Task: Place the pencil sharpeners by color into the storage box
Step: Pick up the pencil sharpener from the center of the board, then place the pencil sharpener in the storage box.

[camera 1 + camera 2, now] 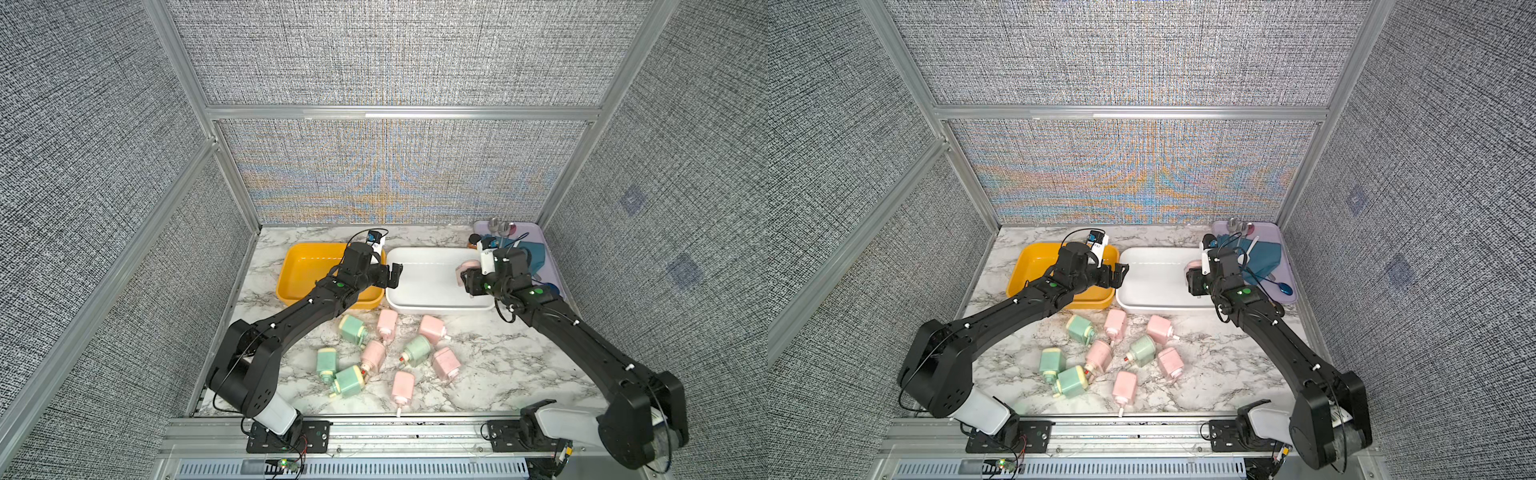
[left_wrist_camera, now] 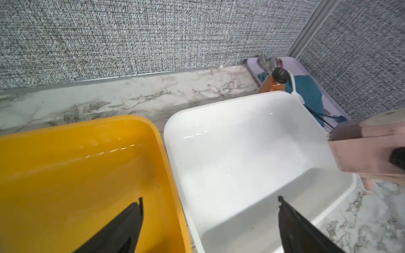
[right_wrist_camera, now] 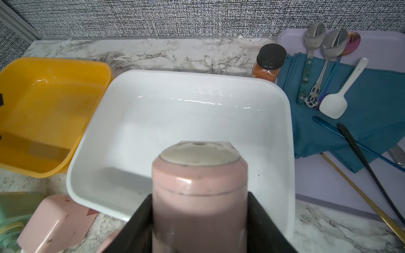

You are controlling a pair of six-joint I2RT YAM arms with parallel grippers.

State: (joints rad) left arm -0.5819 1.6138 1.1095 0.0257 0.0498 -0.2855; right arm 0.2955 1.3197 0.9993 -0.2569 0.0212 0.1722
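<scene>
One pink pencil sharpener [image 3: 198, 175] is hanging clamped in the right tool [image 1: 466, 280] over the white storage box [image 1: 432, 309], likely needing a short lowering and release, while the left tool [image 1: 392, 276] is hovering wide open and empty.

One pink sharpener [image 3: 199, 192] hangs gripped over the white box [image 1: 436, 309] — five pink ones [image 1: 386, 324], four green ones [image 1: 352, 328] litter the counter [image 1: 498, 374].

The white bin [image 3: 186, 74] and yellow bin [image 3: 65, 60] are smooth, glossy plastic. The pink sharpener [image 3: 199, 186] is duller, scuffed plastic. The tabletop [image 3: 164, 50] has a marbled, faintly shiny finish. Polished metal spoons [image 3: 314, 32] lie on matt blue cloth [image 3: 372, 92]. The wall [image 3: 197, 17] is coarse woven fabric.
</scene>
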